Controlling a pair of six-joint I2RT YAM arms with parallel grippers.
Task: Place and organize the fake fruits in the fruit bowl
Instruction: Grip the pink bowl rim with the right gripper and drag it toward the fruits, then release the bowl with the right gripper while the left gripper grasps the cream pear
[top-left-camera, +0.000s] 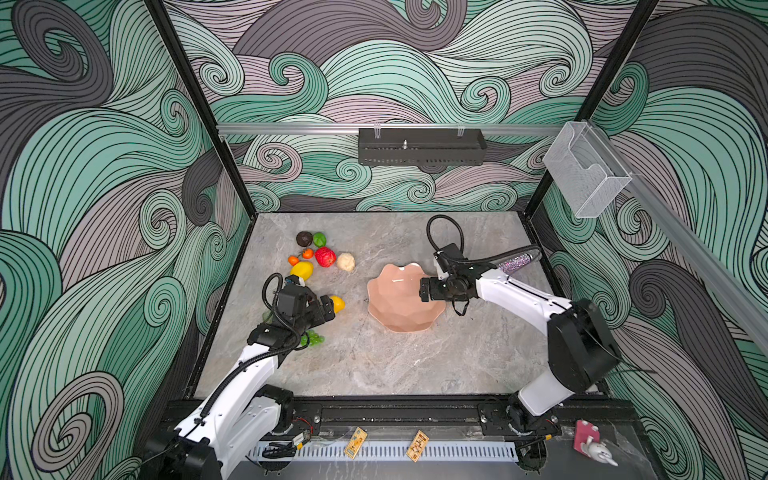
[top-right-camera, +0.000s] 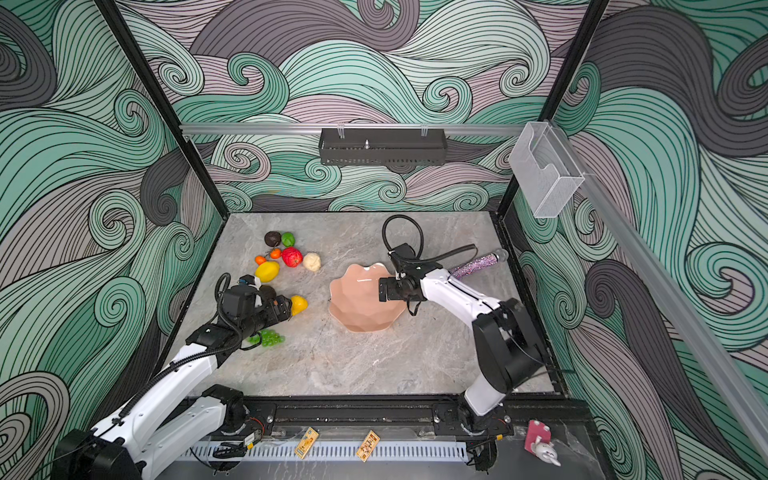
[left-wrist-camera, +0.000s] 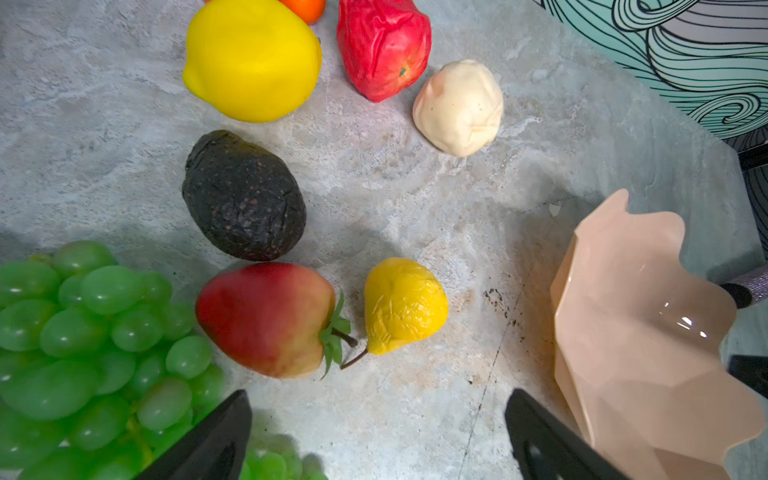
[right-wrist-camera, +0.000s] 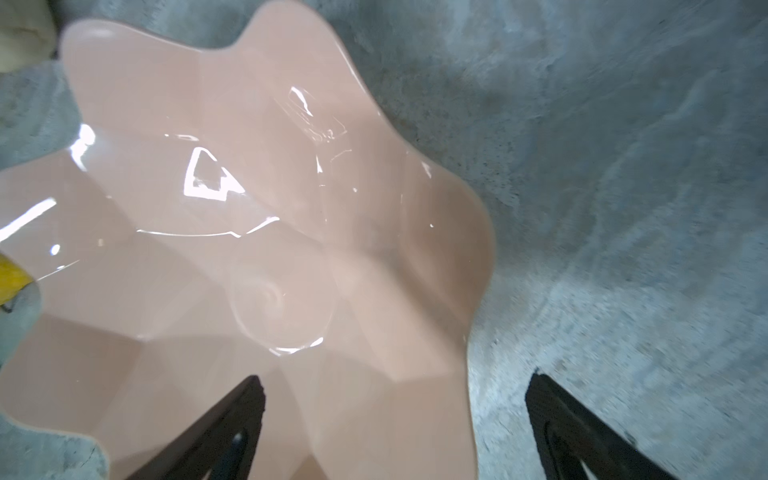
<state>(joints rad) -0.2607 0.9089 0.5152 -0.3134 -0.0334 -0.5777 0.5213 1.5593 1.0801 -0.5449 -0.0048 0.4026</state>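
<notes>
The salmon-pink fruit bowl (top-left-camera: 390, 326) sits mid-table with nothing in it. My right gripper (right-wrist-camera: 395, 378) is open and straddles its right rim, one finger over the inside and one outside. To the left lie the fake fruits: lemon (top-left-camera: 302, 270), red apple (top-left-camera: 325, 256), beige ball (top-left-camera: 345, 262), avocado (top-left-camera: 304, 239), lime (top-left-camera: 319, 239) and two oranges (top-left-camera: 308, 253). My left gripper (left-wrist-camera: 379, 397) is open above the table, just short of a small yellow fruit (left-wrist-camera: 405, 305) and a red-yellow strawberry (left-wrist-camera: 266, 320). A second avocado (left-wrist-camera: 243, 195) and green grapes (left-wrist-camera: 83, 353) lie beside it.
A glittery purple cylinder (top-left-camera: 519, 262) lies behind the right arm. A clear box (top-left-camera: 586, 174) hangs on the right wall and a black tray (top-left-camera: 419, 147) on the back wall. A pink plush (top-left-camera: 590, 446) sits off the front right corner.
</notes>
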